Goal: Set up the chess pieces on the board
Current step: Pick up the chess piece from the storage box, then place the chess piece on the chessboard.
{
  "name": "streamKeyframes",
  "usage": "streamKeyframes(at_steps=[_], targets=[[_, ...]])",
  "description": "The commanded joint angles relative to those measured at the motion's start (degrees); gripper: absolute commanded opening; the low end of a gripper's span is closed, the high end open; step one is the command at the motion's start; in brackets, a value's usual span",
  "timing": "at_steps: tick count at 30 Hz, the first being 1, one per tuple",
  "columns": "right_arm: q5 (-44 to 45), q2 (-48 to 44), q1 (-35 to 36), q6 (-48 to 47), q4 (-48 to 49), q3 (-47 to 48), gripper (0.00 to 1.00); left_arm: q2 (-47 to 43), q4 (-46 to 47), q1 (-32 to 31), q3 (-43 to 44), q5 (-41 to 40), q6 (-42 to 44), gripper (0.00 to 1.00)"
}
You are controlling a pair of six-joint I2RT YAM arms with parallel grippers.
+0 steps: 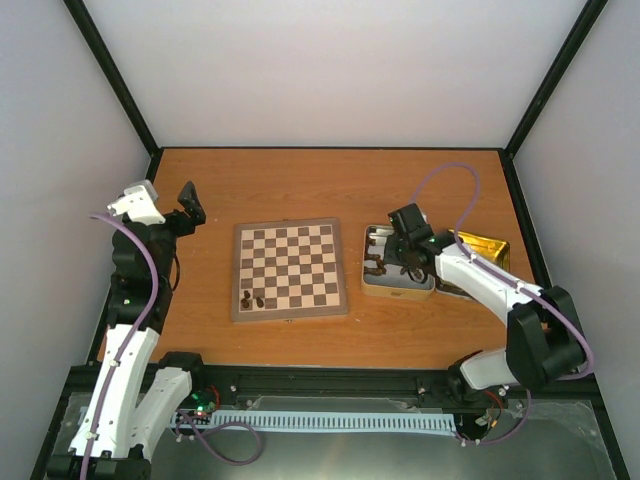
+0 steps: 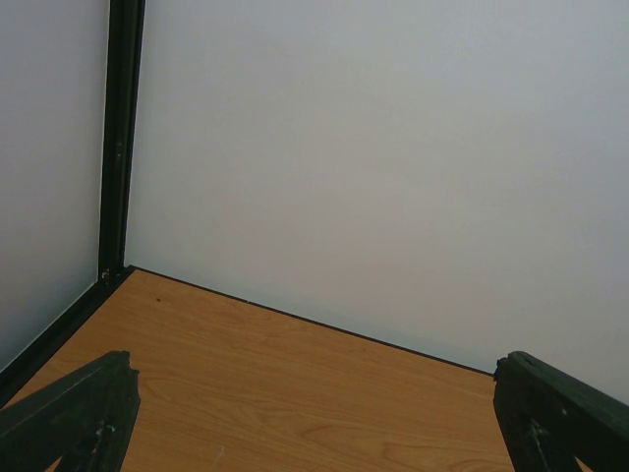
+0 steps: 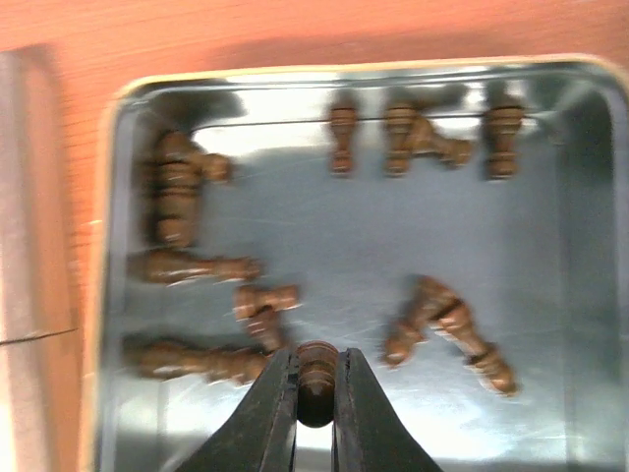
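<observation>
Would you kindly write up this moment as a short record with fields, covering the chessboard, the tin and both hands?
board: square wooden chessboard, a few standing dark brown chessmen at its near left corner
tin: rectangular silver tin right of the board, loose dark brown pieces lying inside
right hand: shut on one dark brown chessman inside the tin
left hand: open, empty, above the orange-brown wooden table

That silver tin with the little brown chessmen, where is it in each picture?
Top external: silver tin right of the board, under the right gripper.
Left wrist: not in it.
Right wrist: fills nearly the whole picture.
Shared landmark: the right gripper, shut on a dark chess piece, over the tin in both.
</observation>
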Motion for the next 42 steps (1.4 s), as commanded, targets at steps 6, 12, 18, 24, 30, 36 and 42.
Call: streamKeyframes(at_steps=[6, 12, 18, 24, 30, 36, 42], targets=[[-5.1, 4.9, 18.3, 0.5, 3.1, 9.7, 0.08, -0.8, 0.4, 0.6, 0.3, 0.4, -0.5, 1.0], [-8.1, 15.4, 29.7, 0.6, 4.7, 16.1, 0.08, -1.0, 0.3, 0.6, 0.2, 0.2, -0.4, 1.0], [-10.8, 23.0, 36.7, -1.4, 5.7, 22.2, 0.08, -1.4, 0.4, 0.7, 0.2, 0.1, -0.4, 1.0], [-9.6, 27.7, 37.5, -0.6, 6.0, 26.6, 0.08, -1.5, 0.4, 0.7, 0.2, 0.0, -0.4, 1.0], [-9.2, 33.7, 37.5, -0.2, 4.2, 33.3, 0.08, -1.6, 0.4, 0.7, 0.1, -0.1, -0.4, 1.0], [-11.1, 37.8, 38.3, -1.8, 3.3, 37.8, 0.09, -1.8, 0.3, 0.6, 0.2, -0.3, -0.4, 1.0], [-11.3, 39.8, 38.7, -2.0, 3.0, 39.7, 0.1, -1.8, 0.3, 0.7, 0.1, -0.2, -0.3, 1.0]])
